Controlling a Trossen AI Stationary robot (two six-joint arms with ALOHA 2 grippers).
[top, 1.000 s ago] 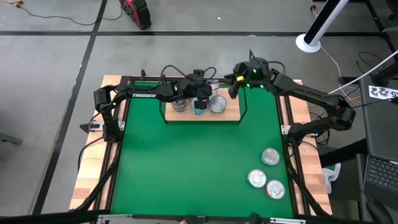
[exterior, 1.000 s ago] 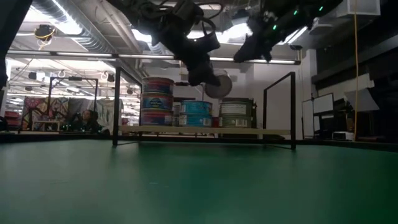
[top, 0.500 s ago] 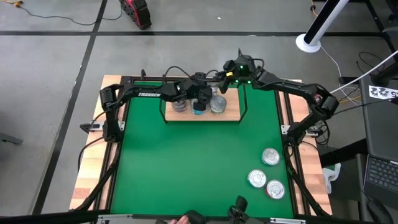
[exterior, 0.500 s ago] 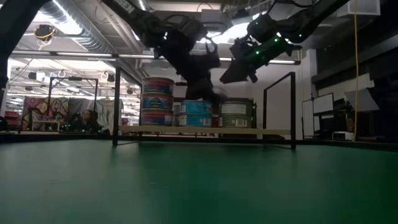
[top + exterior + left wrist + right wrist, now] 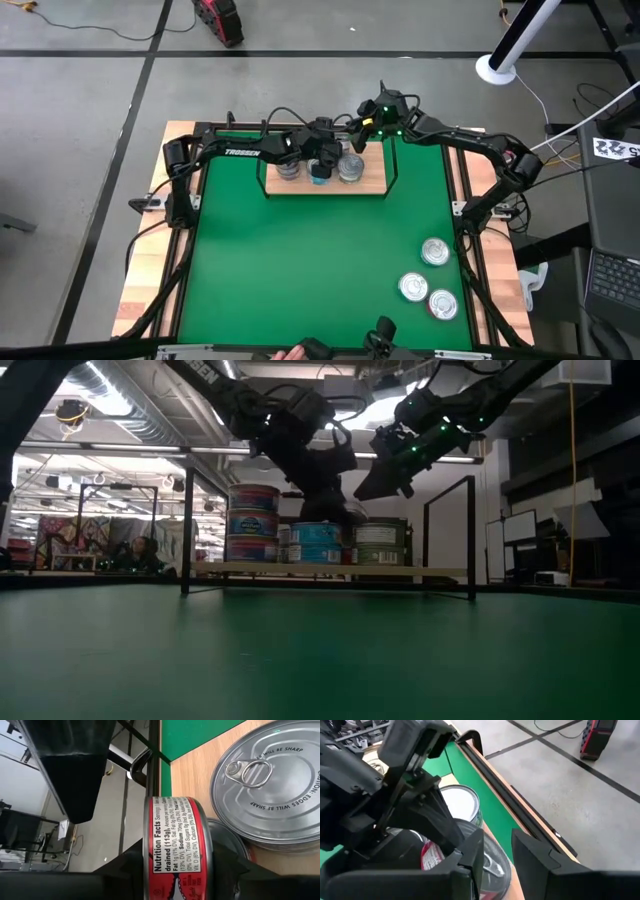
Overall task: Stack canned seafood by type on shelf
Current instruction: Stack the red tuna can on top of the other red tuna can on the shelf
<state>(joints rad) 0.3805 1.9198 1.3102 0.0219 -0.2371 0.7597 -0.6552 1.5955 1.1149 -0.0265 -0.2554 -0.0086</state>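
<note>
The shelf (image 5: 372, 183) stands at the far middle of the green mat, and tins stand on its wooden board. In the low view these are a three-high stack (image 5: 252, 522), teal tins (image 5: 312, 542) and a pale tin (image 5: 380, 542). My left gripper (image 5: 322, 162) hovers just over the middle tins, shut on a red-sided tin (image 5: 175, 850). A silver-lidded tin (image 5: 270, 785) sits beside it on the board. My right gripper (image 5: 495, 857) hangs open with nothing between its fingers, close behind the left one at the shelf's far right. My left gripper pinches the red tin by its two flat ends between the two fingers (image 5: 125, 870). The printed side wall (image 5: 172, 835) faces the wrist camera, so the tin stands on edge. The fingers slant down from the table's left. I cannot tell whether the tin touches the tin below (image 5: 230, 837).
Three loose silver-lidded tins (image 5: 430, 275) lie on the mat (image 5: 300, 270) near its right near corner. The shelf's black wire uprights (image 5: 472, 535) frame the board. The two arms crowd together over the shelf's far side.
My left gripper has come down toward the middle tins on the shelf, still carrying the red tin. My right gripper has swung down and toward the table's left, from the shelf's far right corner to just behind the left gripper.
</note>
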